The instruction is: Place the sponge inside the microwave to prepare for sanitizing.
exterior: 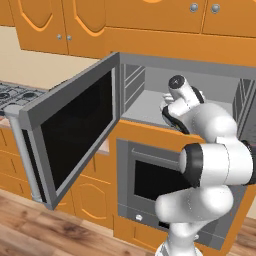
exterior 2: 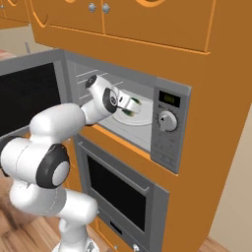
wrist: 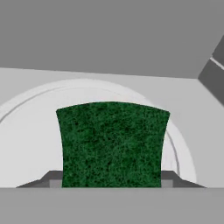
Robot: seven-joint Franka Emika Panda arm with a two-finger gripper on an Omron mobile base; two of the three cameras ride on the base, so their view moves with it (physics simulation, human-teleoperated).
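Lowering the sponge onto the turntable is judged the step in hand; it is clamped between the fingers of the gripper, inside the microwave cavity. It should be set flat near the plate's middle before release. Room is tight under the ceiling and beside the right wall; the door stands wide open.

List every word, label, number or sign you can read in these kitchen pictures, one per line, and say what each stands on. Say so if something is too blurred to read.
Microwave display: small light digits on a dark panel, too blurred to read.
Marks around the dial: too small to read.
Button panel below the dial: no legible labels.
Oven, cabinets, sponge: no text visible.
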